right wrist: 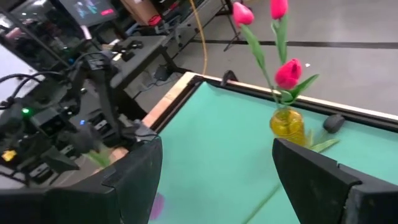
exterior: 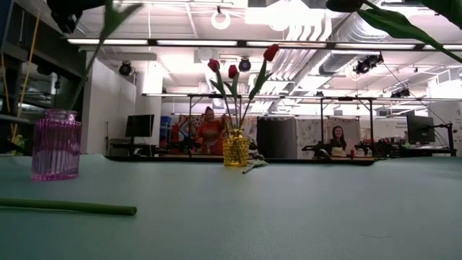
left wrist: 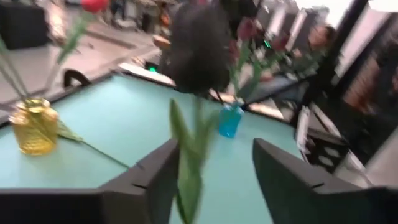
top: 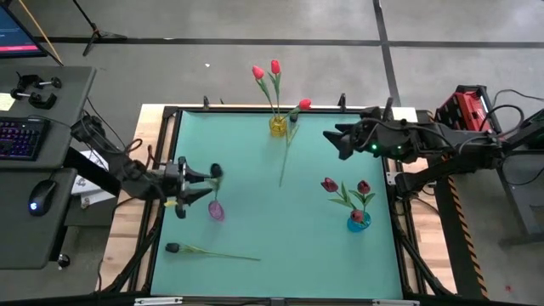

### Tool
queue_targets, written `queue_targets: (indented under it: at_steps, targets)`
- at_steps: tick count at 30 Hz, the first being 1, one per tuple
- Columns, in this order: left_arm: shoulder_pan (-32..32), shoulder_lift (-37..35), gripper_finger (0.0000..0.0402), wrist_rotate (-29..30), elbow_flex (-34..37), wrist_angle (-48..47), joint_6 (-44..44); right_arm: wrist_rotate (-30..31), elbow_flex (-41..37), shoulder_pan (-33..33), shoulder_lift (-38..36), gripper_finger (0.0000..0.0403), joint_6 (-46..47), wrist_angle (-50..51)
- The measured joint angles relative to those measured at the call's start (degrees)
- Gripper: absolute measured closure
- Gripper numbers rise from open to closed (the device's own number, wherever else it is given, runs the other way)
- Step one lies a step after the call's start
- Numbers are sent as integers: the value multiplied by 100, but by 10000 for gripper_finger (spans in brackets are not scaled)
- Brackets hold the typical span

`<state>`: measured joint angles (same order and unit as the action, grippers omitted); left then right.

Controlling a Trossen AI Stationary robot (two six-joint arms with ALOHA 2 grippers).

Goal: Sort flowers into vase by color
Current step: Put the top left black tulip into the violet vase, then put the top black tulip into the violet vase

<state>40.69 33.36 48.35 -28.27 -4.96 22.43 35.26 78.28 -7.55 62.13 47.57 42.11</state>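
My left gripper (top: 206,185) is open at the table's left, above a pink vase (top: 217,210). A near-black tulip (left wrist: 199,46) stands between its fingers, and its stem (exterior: 86,72) runs down into the pink vase (exterior: 55,144). My right gripper (top: 333,144) is open and empty at the far right, also shown in its wrist view (right wrist: 216,143). A yellow vase (top: 278,126) holds three bright red tulips. A blue vase (top: 358,221) holds three crimson tulips. Two near-black tulips lie flat on the table, one (top: 287,153) by the yellow vase and one (top: 212,252) at the near left. My left gripper's fingers stand apart on either side of the tulip's stem (left wrist: 189,168), below its head. The stem runs close along one finger (left wrist: 158,180). I cannot tell whether that finger touches it.
The teal mat (top: 255,212) is bare in its middle. A desk with a keyboard (top: 21,136) and a mouse stands left of the table. People sit at benches in the room beyond the far edge (exterior: 209,130).
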Motion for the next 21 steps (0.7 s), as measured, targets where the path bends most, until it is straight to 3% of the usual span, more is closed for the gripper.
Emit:
queue_targets:
  at_steps: [5,9,13,17,21]
  targets:
    - [-2,-3,147,-310,-585,-773,178,-141,237,0,0,110,-94,-2]
    - [-3,-105,125,-272,-1190,-753,-398,-146,433,2,2,110,-266,7]
    - [-98,-135,122,532,-1837,-740,-1093,-109,507,16,-1,110,-48,81]
    - [-341,-142,122,1584,-2298,-696,-1082,-223,361,388,185,110,1180,579]
    - [-608,-136,122,1538,-2406,-733,-1064,-1143,256,1111,797,110,1506,1055]
